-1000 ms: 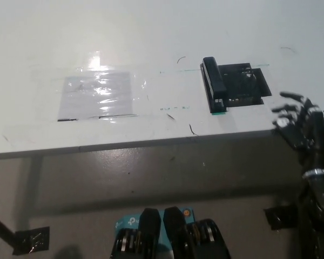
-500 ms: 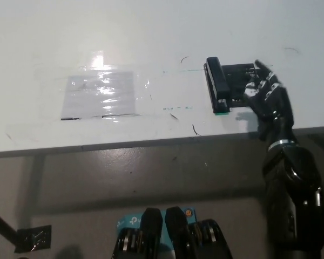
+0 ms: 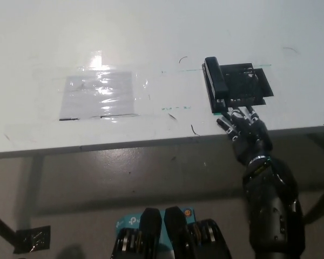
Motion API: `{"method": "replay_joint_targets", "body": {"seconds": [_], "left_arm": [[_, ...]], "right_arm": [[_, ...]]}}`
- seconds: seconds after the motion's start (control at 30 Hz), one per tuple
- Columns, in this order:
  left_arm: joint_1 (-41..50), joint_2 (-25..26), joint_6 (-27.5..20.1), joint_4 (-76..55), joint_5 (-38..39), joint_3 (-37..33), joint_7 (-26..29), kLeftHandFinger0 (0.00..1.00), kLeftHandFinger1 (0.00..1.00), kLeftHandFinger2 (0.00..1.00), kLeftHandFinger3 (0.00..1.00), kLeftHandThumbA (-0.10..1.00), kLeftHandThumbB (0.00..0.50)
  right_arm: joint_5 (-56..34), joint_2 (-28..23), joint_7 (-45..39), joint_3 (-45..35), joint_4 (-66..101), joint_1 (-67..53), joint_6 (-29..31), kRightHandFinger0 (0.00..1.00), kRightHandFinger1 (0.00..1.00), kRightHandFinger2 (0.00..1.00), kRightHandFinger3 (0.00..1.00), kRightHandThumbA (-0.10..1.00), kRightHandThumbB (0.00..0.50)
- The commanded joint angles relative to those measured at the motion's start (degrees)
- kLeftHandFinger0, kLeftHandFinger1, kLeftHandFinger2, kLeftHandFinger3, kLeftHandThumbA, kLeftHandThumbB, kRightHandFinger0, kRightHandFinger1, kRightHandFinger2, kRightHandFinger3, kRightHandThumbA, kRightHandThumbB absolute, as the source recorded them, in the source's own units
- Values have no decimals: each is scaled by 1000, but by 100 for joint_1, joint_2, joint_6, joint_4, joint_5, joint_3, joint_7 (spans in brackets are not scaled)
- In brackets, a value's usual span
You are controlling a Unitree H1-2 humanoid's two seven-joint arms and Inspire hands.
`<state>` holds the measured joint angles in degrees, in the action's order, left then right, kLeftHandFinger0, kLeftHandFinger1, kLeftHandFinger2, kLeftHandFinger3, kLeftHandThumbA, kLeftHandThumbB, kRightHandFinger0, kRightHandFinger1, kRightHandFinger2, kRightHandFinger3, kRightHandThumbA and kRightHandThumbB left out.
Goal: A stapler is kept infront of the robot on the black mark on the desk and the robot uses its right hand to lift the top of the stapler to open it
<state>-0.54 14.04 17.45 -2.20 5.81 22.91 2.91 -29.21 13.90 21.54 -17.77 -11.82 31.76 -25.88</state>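
The black right hand (image 3: 244,132) lies over the near edge of the bench (image 3: 151,32), its fingers (image 3: 233,117) spread and stretched forward with nothing between them. The fingertips reach the near edge of the black mark (image 3: 247,85); whether they touch the surface there cannot be told. The hand has no hold of anything, and the glossy, jointed black forearm runs back from it toward the lower right.

Just ahead of the fingertips and slightly to the hand's left sits the stapler (image 3: 215,84), a narrow black bar lying lengthwise away from the robot along the left edge of the square black mark, its top lying flat and closed. Farther off to the hand's left, a crinkled sheet of clear plastic (image 3: 100,95) is taped flat to the smooth white bench, catching glare.
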Motion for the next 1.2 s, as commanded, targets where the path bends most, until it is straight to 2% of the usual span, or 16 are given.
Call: {"method": "replay_joint_targets", "body": {"seconds": [0.0, 0.17, 0.2, 0.47, 0.5, 0.63, 0.83, 0.9, 0.93, 1.03, 1.1, 1.17], "left_arm": [[-69, 128, 45, -188, -2, 50, 100, 220, 237, 458, 723, 194, 0], [-28, 167, -76, -137, 4, 37, 39, 219, 240, 467, 747, 259, 0], [-26, 169, -101, -119, 26, 42, 22, 181, 221, 466, 745, 256, 0], [-39, 150, -50, -156, 24, 43, 46, 216, 230, 458, 730, 215, 0], [-33, 153, -76, -144, 36, 41, 28, 240, 254, 473, 724, 213, 0], [-13, 114, -41, -191, 34, 32, 46, 237, 244, 462, 714, 198, 0], [40, 111, -29, -205, 42, 30, 31, 239, 245, 462, 715, 172, 0], [51, 94, -83, -181, 56, 38, 33, 226, 227, 445, 712, 175, 0], [69, 95, -79, -194, 37, 28, 36, 202, 216, 437, 719, 176, 0], [79, 85, -86, -182, 21, 7, 38, 201, 214, 434, 752, 179, 0], [92, 99, -114, -178, 40, 4, 10, 223, 240, 450, 746, 191, 0], [95, 96, -118, -186, 64, 12, 4, 216, 235, 448, 737, 198, 0]], "right_arm": [[-1007, 241, 770, -53, 44, 362, -104, 652, 731, 875, 1000, 265, 0], [-1061, 267, 979, 76, 62, 382, -104, 634, 716, 842, 989, 274, 0], [-1011, 283, 1024, 100, 53, 410, -104, 634, 723, 849, 985, 275, 0], [-1008, 210, 1016, 60, -208, 659, -104, 626, 712, 832, 997, 296, 0], [-997, 176, 967, 20, -339, 798, -104, 643, 714, 826, 989, 298, 0], [-979, 70, 852, -41, -495, 951, -104, 611, 689, 810, 1000, 320, 0], [-811, -87, 743, -175, -912, 1354, 25, 595, 667, 786, 932, 378, 0], [-770, -142, 724, -212, -1084, 1511, 108, 566, 635, 753, 903, 363, 0], [-721, -169, 731, -205, -1150, 1587, 150, 557, 617, 741, 897, 319, 0], [-648, -222, 758, -216, -1252, 1726, 159, 546, 616, 747, 885, 284, 0], [-566, -291, 667, -161, -1333, 1873, 201, 586, 657, 797, 940, 273, 0], [-565, -326, 656, -191, -1418, 1997, 228, 558, 651, 782, 927, 273, 0]]}}
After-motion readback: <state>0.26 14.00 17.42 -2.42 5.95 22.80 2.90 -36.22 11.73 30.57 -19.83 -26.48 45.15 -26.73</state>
